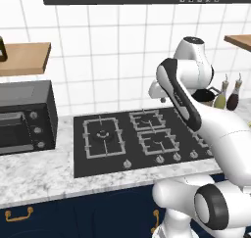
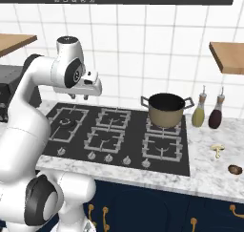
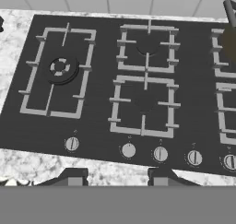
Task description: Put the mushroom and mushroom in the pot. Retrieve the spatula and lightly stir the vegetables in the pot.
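- I see my arm rising from the base, folded at the elbow, with the wrist held high over the hob (image 2: 116, 133) and the hand turned to look down on it.
- In the right base view the hand (image 2: 90, 87) sits level, out in front of the tiled wall, above the left-hand burners and well left of the pot (image 2: 166, 110).
- From the hand camera, the two fingers (image 3: 75, 176) show as dark tips at the bottom edge, standing apart with nothing between them; I read them as parted and holding nothing.
- Under the hand lie the burner grates and the row of knobs (image 3: 160, 154) along the hob's front edge, with marble worktop (image 3: 27, 161) just in front.
- The pot stands upright on the rear right burner, tan body, dark inside, black handles out to either side; I cannot see anything inside it.
- One pale mushroom (image 2: 218, 150) lies on the worktop right of the hob, in front of two bottles (image 2: 208, 111).
- A darker brown mushroom (image 2: 234, 169) lies nearer the front edge of the worktop, apart from the pale one.
- Both mushrooms are well apart from the hand.
- In the left base view a dark oven (image 1: 24, 117) sits on the worktop left of the hob, and my forearm hides most of the pot.
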Available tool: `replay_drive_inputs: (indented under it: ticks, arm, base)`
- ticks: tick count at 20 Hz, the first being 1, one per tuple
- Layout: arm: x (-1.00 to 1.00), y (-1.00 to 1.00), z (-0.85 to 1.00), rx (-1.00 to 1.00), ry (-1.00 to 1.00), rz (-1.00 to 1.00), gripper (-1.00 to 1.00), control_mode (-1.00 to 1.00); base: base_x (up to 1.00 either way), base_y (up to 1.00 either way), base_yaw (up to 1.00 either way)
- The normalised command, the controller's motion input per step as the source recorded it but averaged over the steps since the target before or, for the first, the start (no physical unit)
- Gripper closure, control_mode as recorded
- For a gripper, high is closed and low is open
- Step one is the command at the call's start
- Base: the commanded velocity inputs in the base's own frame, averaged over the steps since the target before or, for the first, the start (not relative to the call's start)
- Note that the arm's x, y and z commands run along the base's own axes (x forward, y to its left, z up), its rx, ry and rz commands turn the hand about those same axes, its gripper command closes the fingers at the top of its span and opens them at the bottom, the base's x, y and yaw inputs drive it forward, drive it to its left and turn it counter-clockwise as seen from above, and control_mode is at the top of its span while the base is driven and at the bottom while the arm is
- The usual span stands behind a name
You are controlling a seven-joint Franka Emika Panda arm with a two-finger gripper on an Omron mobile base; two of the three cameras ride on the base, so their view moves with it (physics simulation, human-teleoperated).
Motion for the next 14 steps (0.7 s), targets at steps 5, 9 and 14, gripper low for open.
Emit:
replay_drive_inputs:
  ticks: [5,9,14]
  arm:
    - [0.0,0.0,0.0,0.0,0.0,0.0,-1.0,1.0]
    - [0.0,0.0,0.0,0.0,0.0,0.0,-1.0,1.0]
    - [0.0,0.0,0.0,0.0,0.0,0.0,-1.0,1.0]
  base:
    - [-0.05,-0.15,0.0]
    - [-0.01,-0.81,0.0]
    - [0.0,-0.85,0.0]
